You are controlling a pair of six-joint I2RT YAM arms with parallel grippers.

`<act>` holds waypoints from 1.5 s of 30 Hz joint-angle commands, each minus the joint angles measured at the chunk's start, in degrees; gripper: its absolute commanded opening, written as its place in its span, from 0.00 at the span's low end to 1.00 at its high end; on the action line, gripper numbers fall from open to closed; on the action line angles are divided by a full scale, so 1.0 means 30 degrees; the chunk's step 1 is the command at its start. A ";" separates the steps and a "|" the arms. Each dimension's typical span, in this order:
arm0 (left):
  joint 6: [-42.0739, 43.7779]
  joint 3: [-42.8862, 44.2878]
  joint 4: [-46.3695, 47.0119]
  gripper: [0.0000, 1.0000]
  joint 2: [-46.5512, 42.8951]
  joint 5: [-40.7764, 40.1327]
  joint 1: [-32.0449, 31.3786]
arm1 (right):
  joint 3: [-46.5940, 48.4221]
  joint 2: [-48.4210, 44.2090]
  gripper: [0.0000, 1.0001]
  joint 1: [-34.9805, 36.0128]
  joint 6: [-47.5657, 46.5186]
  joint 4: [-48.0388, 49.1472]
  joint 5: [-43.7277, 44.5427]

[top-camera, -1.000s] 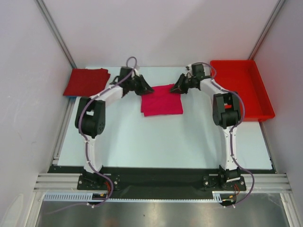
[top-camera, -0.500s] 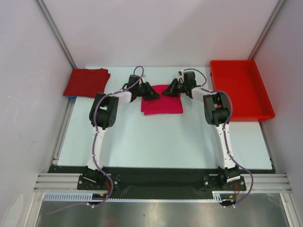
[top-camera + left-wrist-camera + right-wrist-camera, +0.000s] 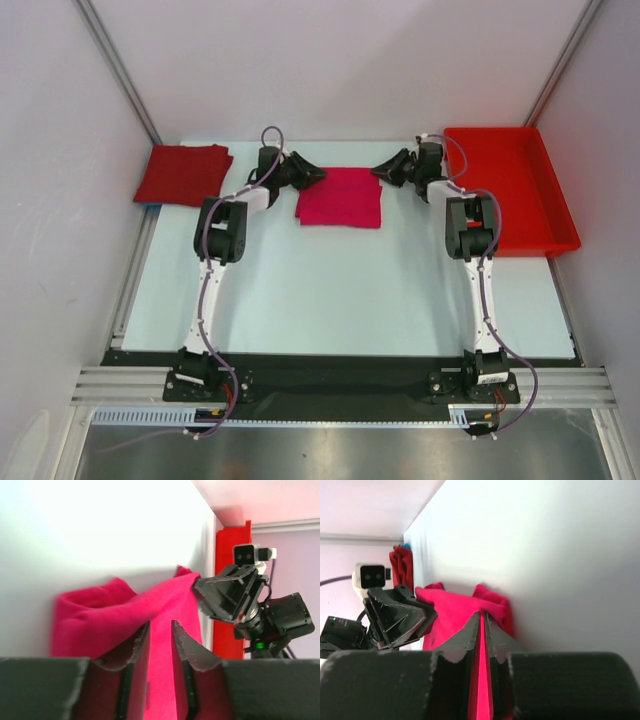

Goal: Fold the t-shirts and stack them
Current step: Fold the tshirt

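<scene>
With left claw (image 3: pixel 160 626) and right claw (image 3: pixel 483 616) both clamped on far corners of pink t-shirt (image 3: pixel 340 200), pull evenly, lay flat.

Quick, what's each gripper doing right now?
Left gripper: closed on the pink t-shirt, with cloth filling the narrow gap between its jaws.
Right gripper: closed on the same shirt, jaws nearly touching.

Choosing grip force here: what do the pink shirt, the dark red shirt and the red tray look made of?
The pink shirt looks like soft matte cloth: it bunches and sags in folds. The dark red shirt seems similar cloth, lying in flat folded layers. The red tray is probably rigid, smooth plastic: straight raised walls, even colour.
</scene>
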 commanded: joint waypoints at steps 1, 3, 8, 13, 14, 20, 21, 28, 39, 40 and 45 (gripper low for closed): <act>0.1523 -0.0361 -0.0670 0.31 -0.1474 -0.0387 0.0575 | 0.0313 0.0034 0.12 -0.0855 -0.1353 -0.1967 0.0949; 0.3218 -0.1444 -0.2304 0.35 -0.2768 -0.0005 0.0283 | -0.0156 -0.1103 0.12 -0.0943 -0.1938 -0.2553 0.0333; 0.4720 -0.5373 -0.3427 0.38 -0.7925 0.0056 -0.0011 | -0.1209 -0.3714 0.12 -0.0827 -0.4019 -0.5915 -0.0019; 0.4257 -0.8069 -0.2671 0.35 -0.9805 0.1459 -0.0129 | -0.2471 -0.6729 0.12 -0.0534 -0.5485 -0.7445 -0.0021; 0.3993 -0.8479 -0.2377 0.34 -1.0067 0.1606 -0.0158 | -0.2763 -0.7055 0.12 -0.0476 -0.5341 -0.7477 -0.0253; 0.1972 -0.9947 -0.0617 0.33 -0.9603 0.2720 -0.0363 | -0.4201 -0.7413 0.12 0.1132 -0.3555 -0.5786 -0.2503; 0.1389 -1.0499 0.0138 0.32 -0.9311 0.2808 -0.0363 | -0.4347 -0.7178 0.11 0.1397 -0.3030 -0.5256 -0.2946; 0.1704 -1.2494 0.0556 0.29 -0.8255 0.2488 -0.0100 | -0.5751 -0.5095 0.11 0.2133 -0.1208 -0.2238 -0.5087; 0.7353 -1.5022 -0.5855 0.26 -1.0506 0.0553 0.1043 | -1.0794 -0.7260 0.10 -0.0093 -0.6917 -0.7325 -0.3626; 0.7939 -1.4698 -0.7021 0.27 -1.0828 0.0437 0.0956 | -1.0736 -0.7814 0.10 -0.0123 -0.7530 -0.8230 -0.3392; 0.9059 -1.3905 -0.8733 0.29 -1.3433 0.0346 0.0897 | -0.9887 -0.9634 0.10 0.0344 -0.6633 -0.8800 -0.3212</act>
